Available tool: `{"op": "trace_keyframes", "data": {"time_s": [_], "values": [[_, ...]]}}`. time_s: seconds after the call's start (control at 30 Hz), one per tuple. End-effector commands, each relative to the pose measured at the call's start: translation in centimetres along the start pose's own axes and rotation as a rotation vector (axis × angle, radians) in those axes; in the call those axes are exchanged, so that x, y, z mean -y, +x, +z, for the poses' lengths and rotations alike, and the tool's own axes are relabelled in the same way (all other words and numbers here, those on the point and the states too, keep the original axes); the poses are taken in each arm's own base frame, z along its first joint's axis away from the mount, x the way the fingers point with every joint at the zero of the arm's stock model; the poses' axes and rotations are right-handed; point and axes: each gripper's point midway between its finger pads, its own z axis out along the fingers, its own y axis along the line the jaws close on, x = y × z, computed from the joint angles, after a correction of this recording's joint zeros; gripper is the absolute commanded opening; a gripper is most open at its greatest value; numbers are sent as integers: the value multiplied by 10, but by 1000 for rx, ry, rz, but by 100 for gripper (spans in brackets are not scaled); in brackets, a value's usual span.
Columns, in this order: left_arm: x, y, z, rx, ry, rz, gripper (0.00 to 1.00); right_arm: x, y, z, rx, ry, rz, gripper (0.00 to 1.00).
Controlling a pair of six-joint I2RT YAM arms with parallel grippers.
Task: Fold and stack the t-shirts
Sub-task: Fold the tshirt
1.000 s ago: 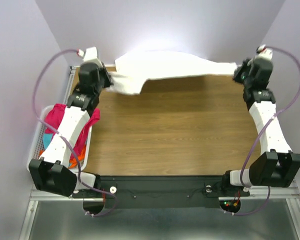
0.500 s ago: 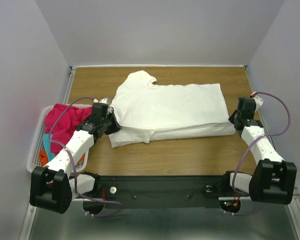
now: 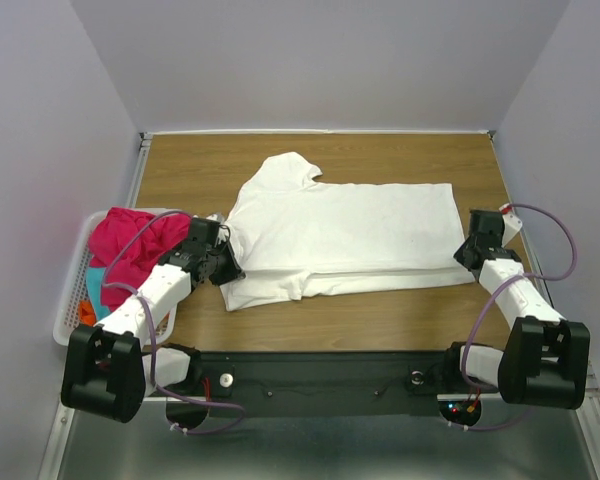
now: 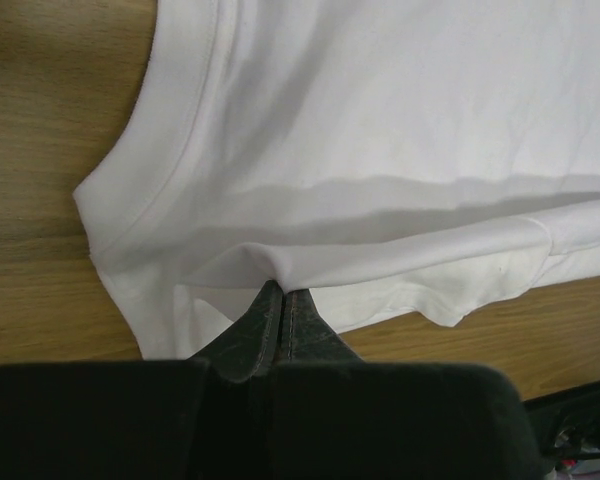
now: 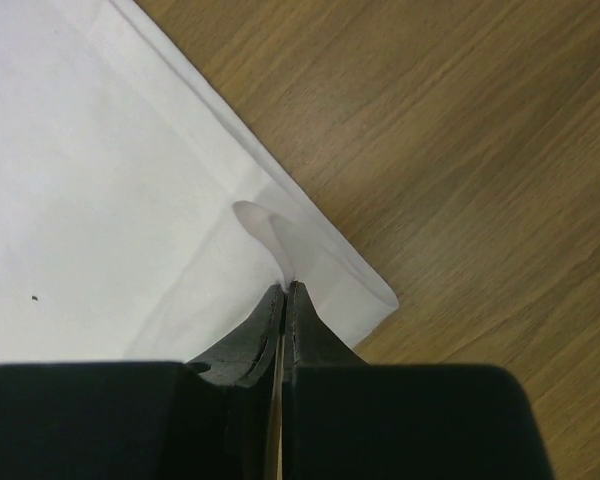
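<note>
A large white t-shirt (image 3: 340, 235) lies spread across the middle of the wooden table, one sleeve pointing to the back left. At its left edge my left gripper (image 3: 225, 265) is shut on a pinch of the white cloth (image 4: 280, 270), beside the neck band. At the right hem my right gripper (image 3: 467, 252) is shut on a small fold of the same shirt (image 5: 280, 245), close to its corner. A magenta-pink t-shirt (image 3: 130, 245) fills the basket on the left, with cyan cloth (image 3: 98, 285) and a bit of orange cloth (image 3: 86, 315) under it.
The white lattice basket (image 3: 70, 300) stands at the table's left edge beside my left arm. Bare wood (image 3: 380, 155) runs behind the shirt up to the back wall, and a narrow strip of table (image 3: 380, 315) lies between the shirt and the black base rail.
A second ago both grippers held the white shirt stretched in the air at the back of the table. They have come down and toward me, and the shirt now lies flat.
</note>
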Motion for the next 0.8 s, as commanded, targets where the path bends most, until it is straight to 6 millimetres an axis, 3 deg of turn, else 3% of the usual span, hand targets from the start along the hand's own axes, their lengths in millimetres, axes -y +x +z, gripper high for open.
{"op": "trace_keyframes", "data": {"time_s": [0.0, 0.43, 0.57, 0.67, 0.7, 0.77], "values": [[0, -5, -2, 23, -3, 8, 0, 4, -9, -1, 31, 23, 40, 1], [1, -25, 2, 56, -34, 87, 0, -4, -28, 2, 51, 32, 51, 1], [-3, -33, 8, 56, -69, 117, 7, -9, -25, 7, 23, 29, 47, 13], [1, -40, 8, 64, -69, 132, 28, -11, -21, 10, -4, 33, 41, 35], [4, -47, 5, 88, -67, 135, 44, -13, -23, 8, -9, 25, 41, 40], [10, -57, -7, 143, -57, 131, 63, -17, -27, 3, -7, 2, 37, 51]]}}
